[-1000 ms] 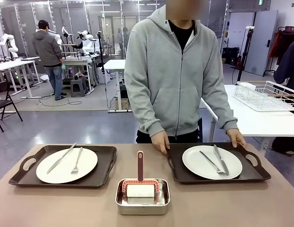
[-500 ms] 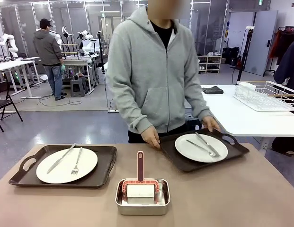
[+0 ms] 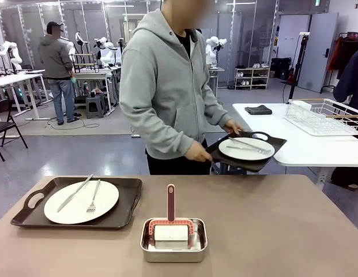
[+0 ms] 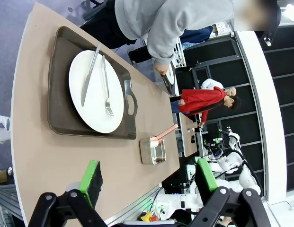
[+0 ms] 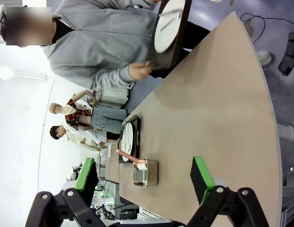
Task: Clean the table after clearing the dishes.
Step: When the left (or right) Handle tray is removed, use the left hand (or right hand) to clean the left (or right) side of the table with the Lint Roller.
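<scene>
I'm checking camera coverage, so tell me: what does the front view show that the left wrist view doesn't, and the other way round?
Front view: the wire dish rack and folded dark cloth on the white side table. Left wrist view: the left gripper, jaws open above the tan table. Both: the person in the grey hoodie, the tray with its white plate, knife and fork, and the steel pan holding a red-handled tool.

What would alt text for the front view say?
A person in a grey hoodie holds a dark tray with a plate and cutlery beyond the tan table, which bears a second plated tray and a small steel pan.
</scene>
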`<move>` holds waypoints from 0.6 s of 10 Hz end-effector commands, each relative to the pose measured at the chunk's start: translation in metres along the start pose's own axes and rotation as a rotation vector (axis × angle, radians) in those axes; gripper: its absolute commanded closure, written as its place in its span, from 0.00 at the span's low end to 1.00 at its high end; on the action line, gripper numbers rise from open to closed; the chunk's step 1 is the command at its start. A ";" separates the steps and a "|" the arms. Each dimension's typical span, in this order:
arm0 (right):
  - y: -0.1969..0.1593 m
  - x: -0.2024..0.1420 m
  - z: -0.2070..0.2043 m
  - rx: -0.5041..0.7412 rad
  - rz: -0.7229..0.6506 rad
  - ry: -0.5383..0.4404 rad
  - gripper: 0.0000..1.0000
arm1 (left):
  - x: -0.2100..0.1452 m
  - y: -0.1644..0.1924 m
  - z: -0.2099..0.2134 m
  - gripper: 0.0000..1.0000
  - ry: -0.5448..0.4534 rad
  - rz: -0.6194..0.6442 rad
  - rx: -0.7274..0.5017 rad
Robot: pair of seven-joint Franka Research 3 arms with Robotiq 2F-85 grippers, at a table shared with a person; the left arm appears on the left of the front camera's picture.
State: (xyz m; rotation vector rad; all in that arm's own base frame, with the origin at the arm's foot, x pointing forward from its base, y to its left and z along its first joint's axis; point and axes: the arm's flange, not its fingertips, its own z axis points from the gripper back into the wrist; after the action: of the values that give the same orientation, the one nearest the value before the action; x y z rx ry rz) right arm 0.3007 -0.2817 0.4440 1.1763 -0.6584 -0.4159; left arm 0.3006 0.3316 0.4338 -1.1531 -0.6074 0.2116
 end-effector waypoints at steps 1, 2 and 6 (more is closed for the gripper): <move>0.027 0.014 -0.017 -0.032 0.069 0.056 0.00 | -0.001 -0.003 0.005 0.00 0.011 -0.008 -0.002; 0.056 0.029 -0.042 -0.060 0.140 0.110 0.00 | -0.001 -0.003 0.005 0.00 0.011 -0.008 -0.002; 0.150 0.037 -0.221 -0.175 0.398 0.553 0.00 | -0.001 -0.003 0.005 0.00 0.011 -0.008 -0.002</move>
State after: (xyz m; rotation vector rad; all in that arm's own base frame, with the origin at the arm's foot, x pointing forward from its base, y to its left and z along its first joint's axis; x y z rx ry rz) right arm 0.4493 -0.1061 0.5481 0.9782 -0.4361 0.0961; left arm 0.3003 0.3319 0.4339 -1.1527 -0.6081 0.2120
